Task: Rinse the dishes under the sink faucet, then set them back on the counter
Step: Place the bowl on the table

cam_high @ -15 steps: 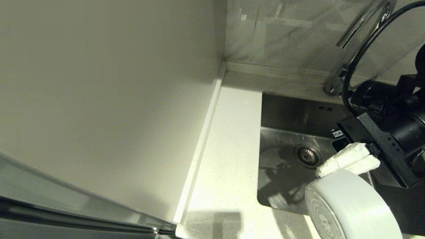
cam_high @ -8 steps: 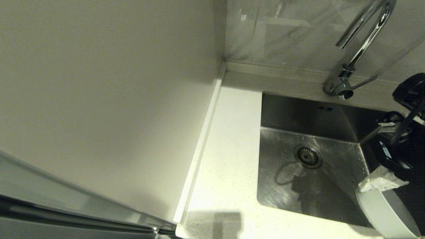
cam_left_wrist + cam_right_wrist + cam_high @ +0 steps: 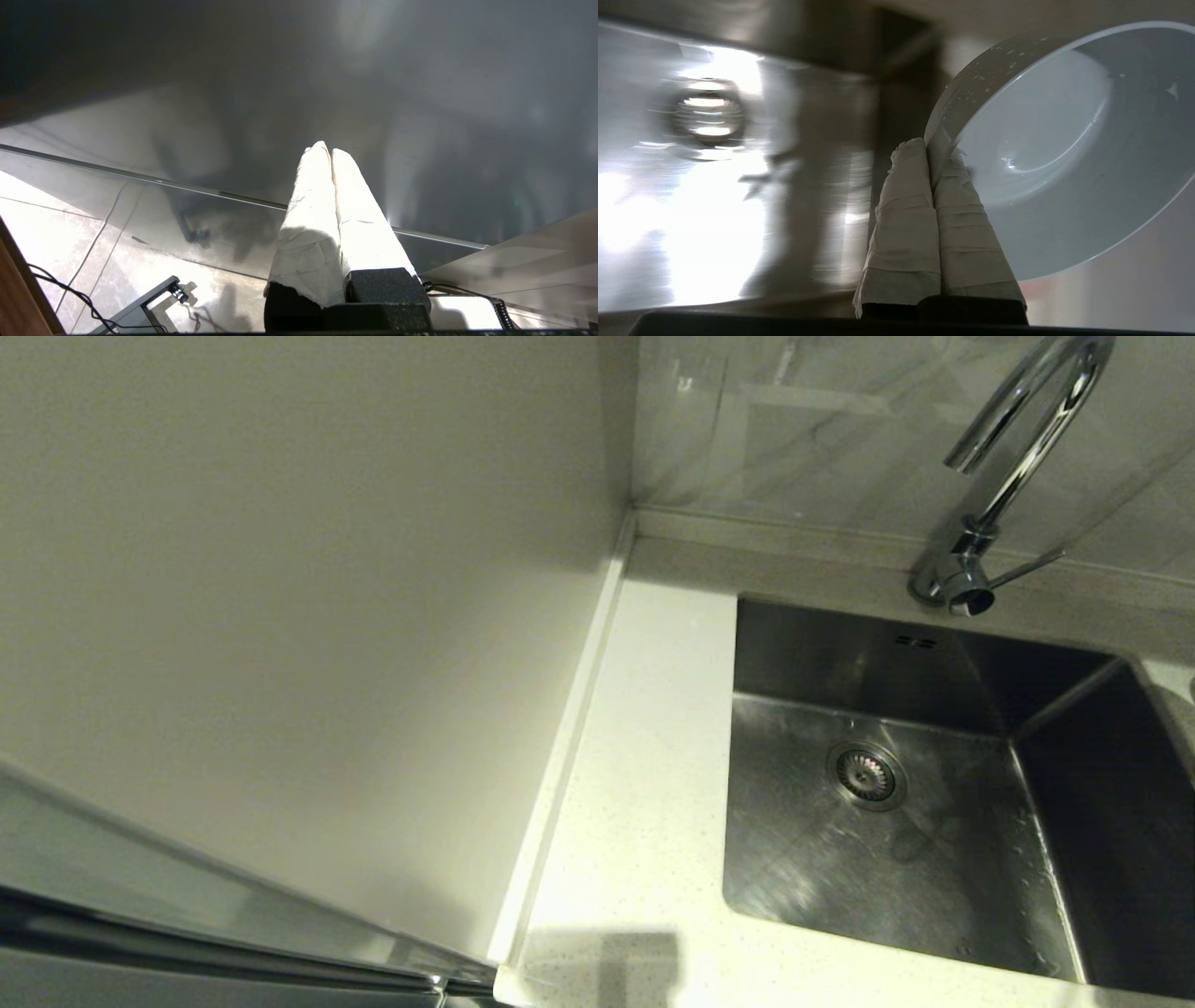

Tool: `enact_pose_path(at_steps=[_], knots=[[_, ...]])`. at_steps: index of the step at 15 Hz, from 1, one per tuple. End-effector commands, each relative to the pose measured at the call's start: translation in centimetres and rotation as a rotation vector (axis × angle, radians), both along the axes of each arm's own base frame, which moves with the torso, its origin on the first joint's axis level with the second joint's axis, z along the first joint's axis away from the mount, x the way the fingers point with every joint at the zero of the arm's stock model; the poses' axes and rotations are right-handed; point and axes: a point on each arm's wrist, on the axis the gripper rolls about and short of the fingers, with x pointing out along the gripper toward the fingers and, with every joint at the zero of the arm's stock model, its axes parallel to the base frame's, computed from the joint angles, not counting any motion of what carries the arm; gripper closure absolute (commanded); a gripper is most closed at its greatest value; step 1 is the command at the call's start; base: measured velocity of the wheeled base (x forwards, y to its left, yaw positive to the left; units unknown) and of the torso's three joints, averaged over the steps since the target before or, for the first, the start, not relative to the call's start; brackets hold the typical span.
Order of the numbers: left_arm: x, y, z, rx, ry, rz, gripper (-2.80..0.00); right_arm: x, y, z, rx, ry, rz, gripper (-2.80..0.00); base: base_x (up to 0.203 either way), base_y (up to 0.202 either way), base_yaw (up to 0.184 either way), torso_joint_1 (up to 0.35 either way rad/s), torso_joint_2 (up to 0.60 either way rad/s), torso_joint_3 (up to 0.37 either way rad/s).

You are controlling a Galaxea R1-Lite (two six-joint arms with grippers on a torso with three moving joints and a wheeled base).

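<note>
My right gripper (image 3: 931,149) is shut on the rim of a pale blue bowl (image 3: 1064,140), which is tilted on edge and wet with droplets. It shows only in the right wrist view, off to the side of the steel sink (image 3: 714,210) and its drain strainer (image 3: 707,114). The head view shows the sink (image 3: 896,868) with nothing in it, the chrome faucet (image 3: 1018,448) behind it and the white counter (image 3: 644,784) on its left; neither arm nor any dish appears there. My left gripper (image 3: 327,149) is shut on nothing, parked low over the floor.
A cream wall panel (image 3: 280,616) bounds the counter on the left, with a raised edge strip (image 3: 569,728) along it. The faucet's side lever (image 3: 1027,565) points right. A tiled backsplash (image 3: 822,429) stands behind. Cables (image 3: 70,298) lie on the floor.
My right arm has swung to the right with the bowl in its grip, leaving the space above the sink and passing out of the head view.
</note>
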Motion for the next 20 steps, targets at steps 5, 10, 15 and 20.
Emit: enact_pose_path(at_steps=[5, 10, 15, 20], knots=[[0.0, 0.0, 0.0, -0.001, -0.004, 0.001, 0.00, -7.9, -2.7, 0.5, -0.109, 0.222, 0.000, 0.00, 0.000, 0.000, 0.000, 0.000, 0.00, 0.000], [0.0, 0.0, 0.0, -0.001, -0.004, 0.000, 0.00, -9.3, -3.5, 0.0, -0.015, 0.485, 0.033, 0.00, 0.000, 0.000, 0.000, 0.000, 0.00, 0.000], [0.0, 0.0, 0.0, 0.000, -0.004, -0.001, 0.00, -9.0, -5.6, -4.2, 0.077, 0.690, -0.058, 0.00, 0.000, 0.000, 0.000, 0.000, 0.00, 0.000], [0.0, 0.0, 0.0, -0.001, -0.004, 0.001, 0.00, -9.2, -8.0, -8.4, 0.127, 0.710, -0.124, 0.00, 0.000, 0.000, 0.000, 0.000, 0.00, 0.000]])
